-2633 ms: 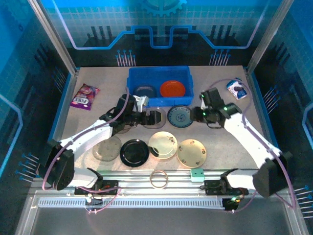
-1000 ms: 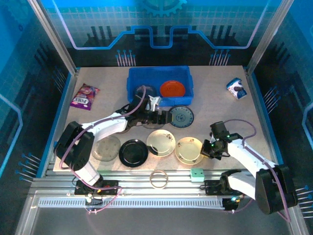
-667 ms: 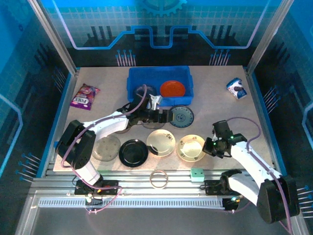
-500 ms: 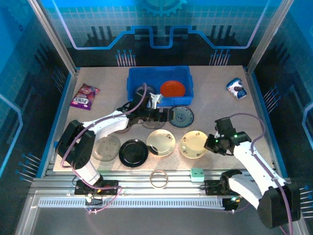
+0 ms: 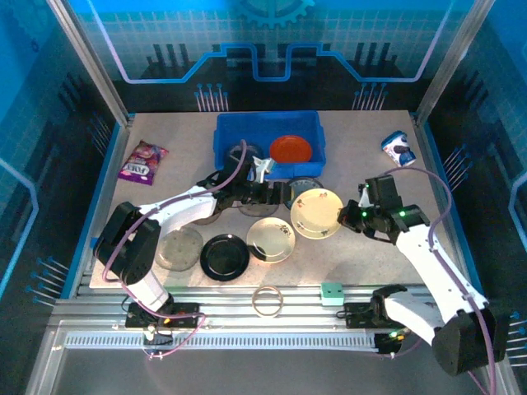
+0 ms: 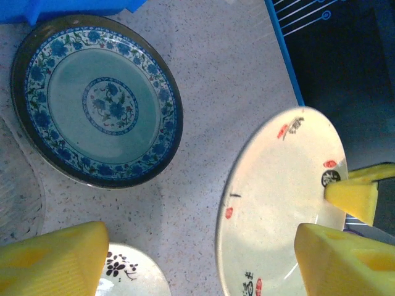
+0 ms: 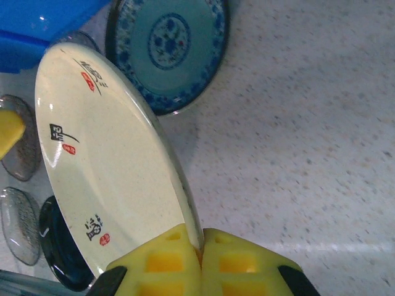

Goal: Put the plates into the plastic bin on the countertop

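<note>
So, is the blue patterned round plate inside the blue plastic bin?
Out: the plate lies flat on the beige countertop, beside the bin.

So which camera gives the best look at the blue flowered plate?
The left wrist view: the blue patterned plate lies there nearly whole, rim and flowers sharp, beside the blue bin. The right wrist view shows it smaller, partly behind the tilted cream plate. From the top camera, that cream plate covers most of it.
</note>
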